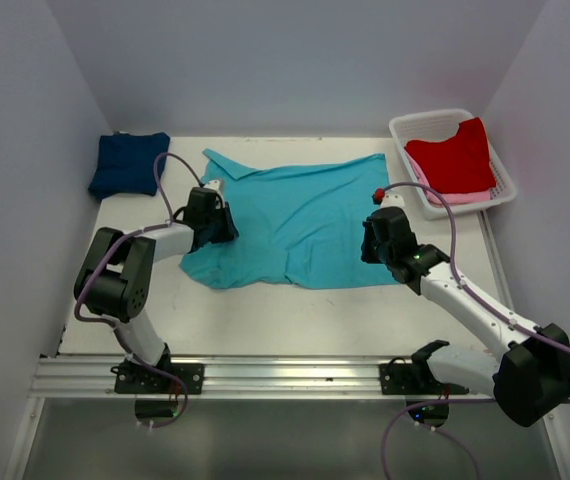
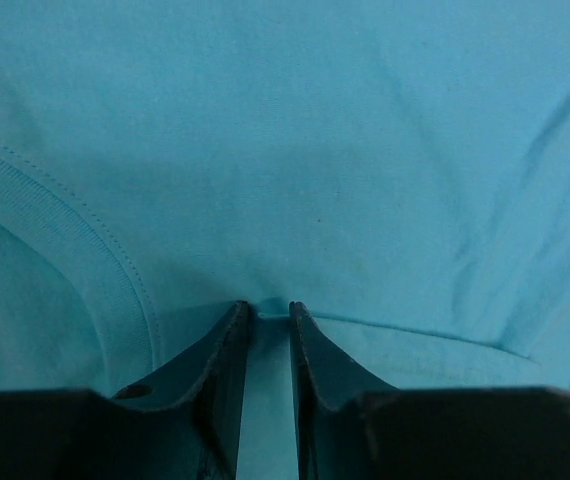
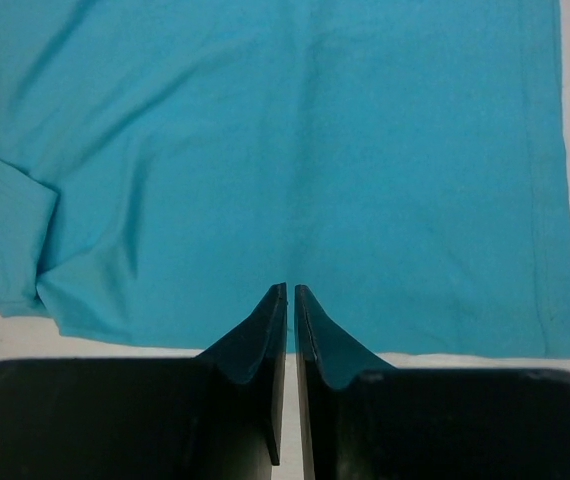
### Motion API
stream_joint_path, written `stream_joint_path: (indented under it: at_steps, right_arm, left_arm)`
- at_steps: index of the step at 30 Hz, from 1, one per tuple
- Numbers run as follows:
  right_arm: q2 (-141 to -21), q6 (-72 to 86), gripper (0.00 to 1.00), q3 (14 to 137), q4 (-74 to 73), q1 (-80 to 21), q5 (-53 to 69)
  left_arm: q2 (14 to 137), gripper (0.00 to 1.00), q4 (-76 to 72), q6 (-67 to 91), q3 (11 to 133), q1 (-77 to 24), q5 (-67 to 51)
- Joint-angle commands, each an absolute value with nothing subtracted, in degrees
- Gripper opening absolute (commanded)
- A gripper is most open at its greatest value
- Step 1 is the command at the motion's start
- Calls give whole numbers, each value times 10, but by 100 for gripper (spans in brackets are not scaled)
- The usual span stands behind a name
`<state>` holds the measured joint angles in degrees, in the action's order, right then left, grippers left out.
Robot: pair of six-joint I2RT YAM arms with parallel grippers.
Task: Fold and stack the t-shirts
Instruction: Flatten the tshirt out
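Plain pale walls (image 1: 295,60) closed in the scene on three sides, meeting a white worktop (image 1: 295,310) whose near edge, at 6 o'clock, was bounded by a silver metal rail (image 1: 285,375) carrying the bases of both arms. A turquoise t-shirt (image 1: 305,215) lay spread flat across the middle of the worktop, lightly creased, with one sleeve pointing toward 11 o'clock and the lower left part bunched toward 7 o'clock.

The right arm (image 1: 475,310) reached in from 5 o'clock to the shirt's 3 o'clock edge; the left arm (image 1: 125,275), bent back on itself at 8 o'clock, reached to the shirt's 9 o'clock edge.

A white slotted basket (image 1: 433,114) sat in the 2 o'clock corner. It held a folded red t-shirt (image 1: 452,160) lying on top of a pink t-shirt (image 1: 455,198), of which only a strip showed. A navy t-shirt (image 1: 127,165) lay folded in the 10 o'clock corner, well apart from the rest.

In the wrist view, the left fingers (image 2: 215,375) stood narrowly apart with a ridge of turquoise cloth between them, beside a ribbed, stitched band. The right fingers (image 3: 255,345) were drawn to a hairline gap over the shirt's hem, bare worktop beneath; they held no cloth.
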<state>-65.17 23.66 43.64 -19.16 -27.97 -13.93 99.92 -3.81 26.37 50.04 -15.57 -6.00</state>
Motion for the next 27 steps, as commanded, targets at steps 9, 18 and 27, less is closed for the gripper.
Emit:
stream_joint_path:
  at_steps: [9,18,27]
  right_arm:
    - [-643,238,7,429,-195,-279,-158]
    - [-657,240,3,430,-195,-279,-158]
    - [-668,261,0,432,-224,-279,-200]
  left_arm:
    - [946,15,-11,265,510,-171,-53]
    - [899,15,32,265,508,-176,-42]
    - [899,0,28,262,494,-179,-31]
